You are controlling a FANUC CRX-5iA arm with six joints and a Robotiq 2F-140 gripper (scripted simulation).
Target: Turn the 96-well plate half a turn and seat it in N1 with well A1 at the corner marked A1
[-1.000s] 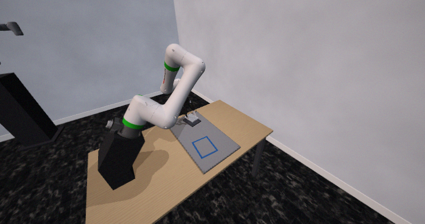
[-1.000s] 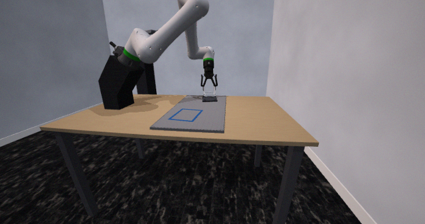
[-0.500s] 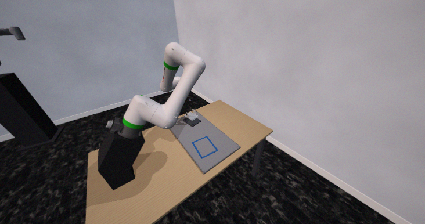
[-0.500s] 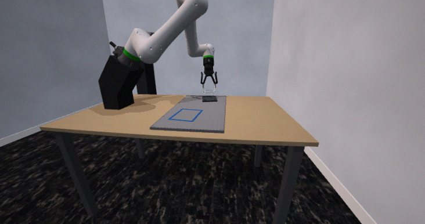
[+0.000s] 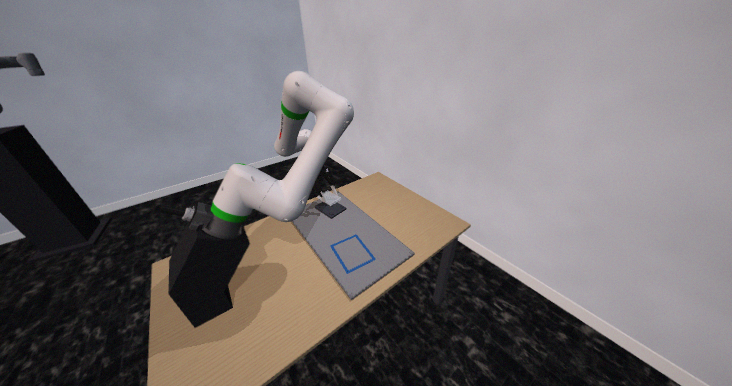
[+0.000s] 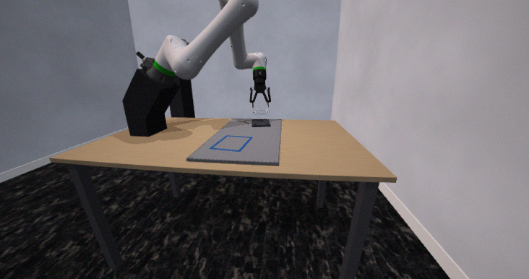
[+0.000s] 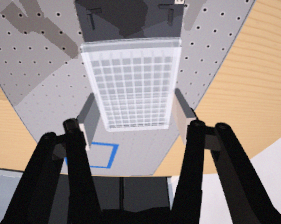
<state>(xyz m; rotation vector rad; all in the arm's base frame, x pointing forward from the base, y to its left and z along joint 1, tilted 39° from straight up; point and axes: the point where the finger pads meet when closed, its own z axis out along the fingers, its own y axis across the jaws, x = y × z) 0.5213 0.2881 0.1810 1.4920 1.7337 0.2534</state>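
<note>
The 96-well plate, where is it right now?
The 96-well plate hangs in the end effector, lifted clear above the dark plate nest N1 at the far end of the grey deck.

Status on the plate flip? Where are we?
Done: gripper is shut on the 96-well plate and has it in the air, clear above nest N1. In hand: the lift, plate level. Left: the half turn, not visibly made, then reseating in N1 with A1 at the marked corner. Bench spot B1 is unused.
</note>
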